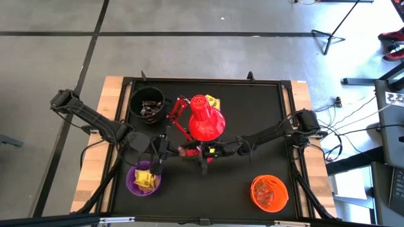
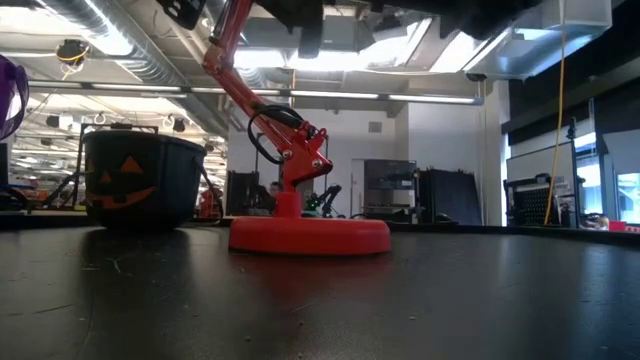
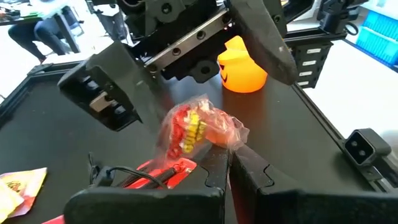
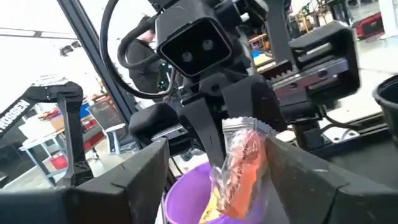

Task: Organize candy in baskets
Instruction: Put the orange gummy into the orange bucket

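Observation:
A clear-wrapped candy packet (image 3: 198,129) with red and yellow sweets inside hangs in the air between my two grippers, near the red lamp's base. My left gripper (image 3: 227,155) (image 1: 165,150) is shut on it. My right gripper (image 4: 217,146) (image 1: 193,152) faces it from the table's right and stands open, one finger on either side of the packet (image 4: 239,168); I cannot tell whether they touch it. The purple basket (image 1: 143,181) holds yellow candy, the black one (image 1: 146,104) dark candy, and the orange one (image 1: 269,192) several sweets. My left gripper pinches the packet's near end (image 3: 219,140) between its two fingertips. The fingers come from the table's left, slanting a little downward. The packet sticks out beyond the fingertips toward my right gripper, lifted clear of the table and above the purple basket's rim (image 4: 186,186).
The red desk lamp (image 1: 203,120) stands mid-table just behind both grippers, its round base (image 2: 310,236) on the black mat. A yellow candy (image 1: 213,101) lies behind the lamp. Bare mat lies between the purple and orange baskets.

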